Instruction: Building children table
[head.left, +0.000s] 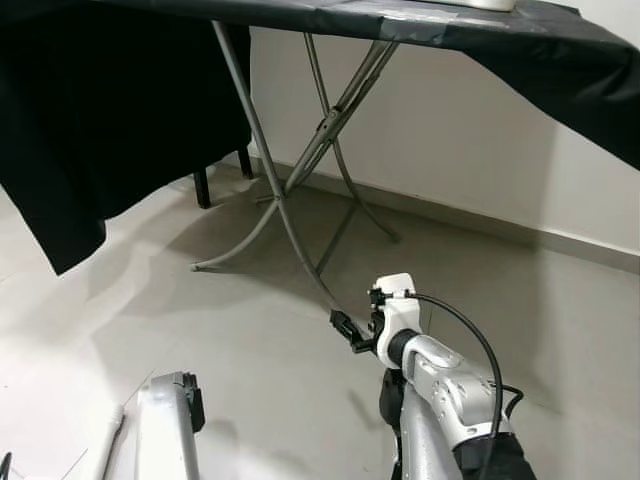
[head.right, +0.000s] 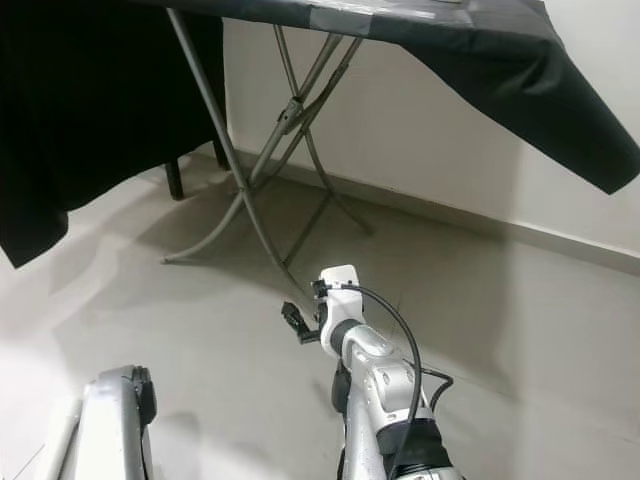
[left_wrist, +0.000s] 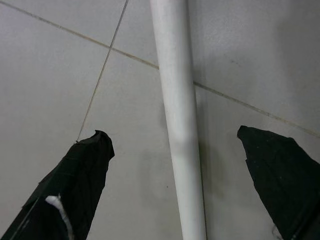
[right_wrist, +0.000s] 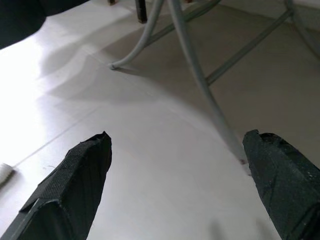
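both claws gape over pale floor tiles (head.left: 150, 300), left claw (left_wrist: 175, 145) above a white tube (left_wrist: 176, 100).

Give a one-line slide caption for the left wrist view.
Left gripper open above the tiled floor, its fingers either side of a white pole lying below.

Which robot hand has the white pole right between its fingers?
The left gripper. A white pole lies on the floor tiles between its open fingers. The right gripper has bare floor between its fingers, with the grey folding table legs beyond.
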